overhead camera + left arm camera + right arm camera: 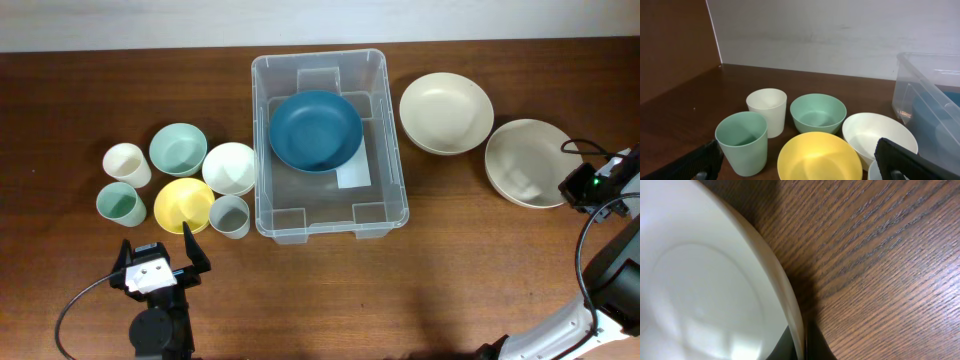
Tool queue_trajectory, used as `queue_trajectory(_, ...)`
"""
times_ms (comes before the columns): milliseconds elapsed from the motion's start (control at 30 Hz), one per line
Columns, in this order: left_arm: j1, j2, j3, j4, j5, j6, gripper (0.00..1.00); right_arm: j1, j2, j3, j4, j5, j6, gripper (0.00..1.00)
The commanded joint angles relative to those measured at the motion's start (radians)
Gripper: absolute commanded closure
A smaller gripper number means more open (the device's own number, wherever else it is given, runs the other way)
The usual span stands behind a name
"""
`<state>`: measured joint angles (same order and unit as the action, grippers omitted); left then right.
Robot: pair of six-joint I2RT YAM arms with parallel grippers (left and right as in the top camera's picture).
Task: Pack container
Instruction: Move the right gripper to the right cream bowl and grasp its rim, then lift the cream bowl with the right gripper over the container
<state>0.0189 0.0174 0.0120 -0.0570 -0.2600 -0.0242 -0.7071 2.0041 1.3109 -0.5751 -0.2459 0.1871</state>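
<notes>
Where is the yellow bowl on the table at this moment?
In the overhead view, the yellow bowl stands on the left side of the table, between the mint cup and the grey cup, just beyond the open left gripper.

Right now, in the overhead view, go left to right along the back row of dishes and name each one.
white cup → green bowl → white bowl → container, with the blue bowl inside → cream bowl → beige bowl
</notes>
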Motion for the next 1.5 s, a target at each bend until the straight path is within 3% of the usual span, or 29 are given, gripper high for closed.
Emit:
queue_trajectory(0,-0.003,-0.004,-0.002,-0.004,-0.006,-0.010,0.01,-0.001,0.012,0.002,-0.012,-0.010,0.004,0.96)
queue_trajectory(900,-0.003,-0.004,-0.002,-0.004,-0.007,-0.010,0.01,0.023,-0.290,0.002,-0.132,-0.154,-0.042,0.96)
queue_trajectory(1167,-0.003,-0.004,-0.002,-0.004,-0.007,-0.010,0.01,0.175,-0.418,0.002,-0.116,-0.147,-0.040,0.96)
queue_trajectory(1467,-0.003,-0.004,-0.002,-0.004,-0.006,-0.010,0.01,0.486,-0.574,0.002,-0.043,-0.082,0.054,0.96)
